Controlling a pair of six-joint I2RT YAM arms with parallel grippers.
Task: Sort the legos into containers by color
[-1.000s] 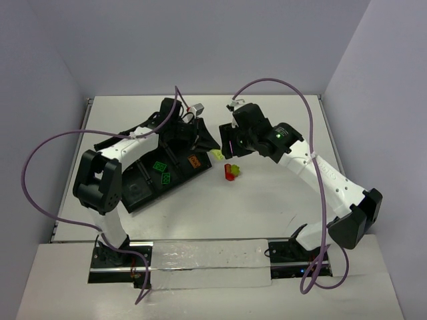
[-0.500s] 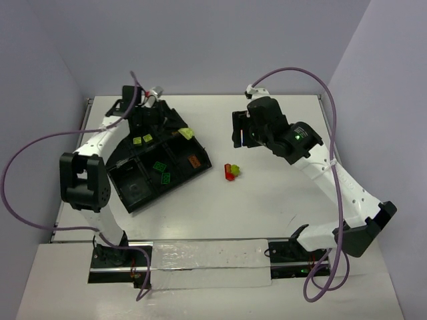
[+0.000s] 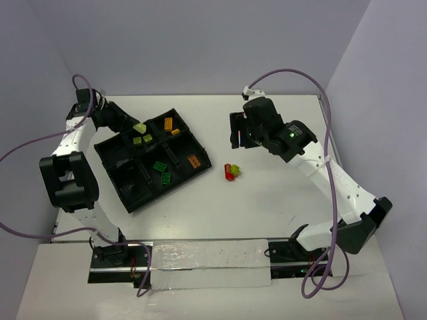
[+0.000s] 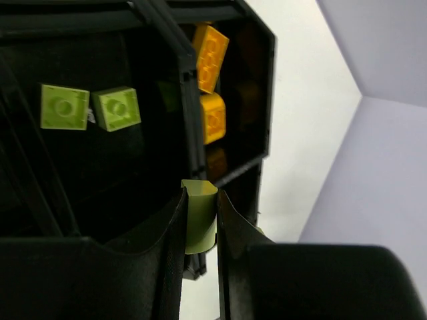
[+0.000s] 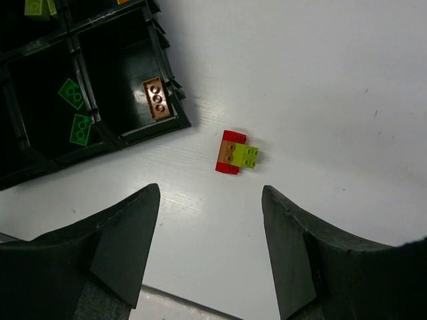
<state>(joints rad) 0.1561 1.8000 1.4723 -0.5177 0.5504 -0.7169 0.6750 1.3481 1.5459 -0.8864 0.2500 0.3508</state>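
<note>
The desk (image 3: 267, 220) carried the black tray (image 3: 130, 180) on its left half, turned askew so that one corner pointed at the desk's middle. I had my right pincer (image 5: 210, 200) hanging over bare desk to the right of the tray, with its fingers spread well apart, gripping nothing and touching nothing. My left pincer (image 4: 200, 195) was over the tray's far side, pressed in on a yellow-green brick (image 4: 199, 227) with a finger flat against each side. That brick hung above the wall dividing the yellow-green compartment from the orange one. Its long axis ran along the fingers and a smooth face was toward the wrist camera; I couldn't see its studs.

On the open desk, near the tray's right corner but apart from it, sat a small cluster (image 5: 235, 153), studs up. The long axis of its red base ran roughly from far edge to near edge, with an orange piece on top and a yellow-green piece jutting toward the desk's right edge. Inside the tray lay two green bricks (image 5: 71, 93), a slim orange brick (image 5: 158, 98) in the compartment nearest the cluster, two yellow-green squares (image 4: 63, 107) lying flat, and two orange bricks (image 4: 211, 48) in line beside the dividing wall.
</note>
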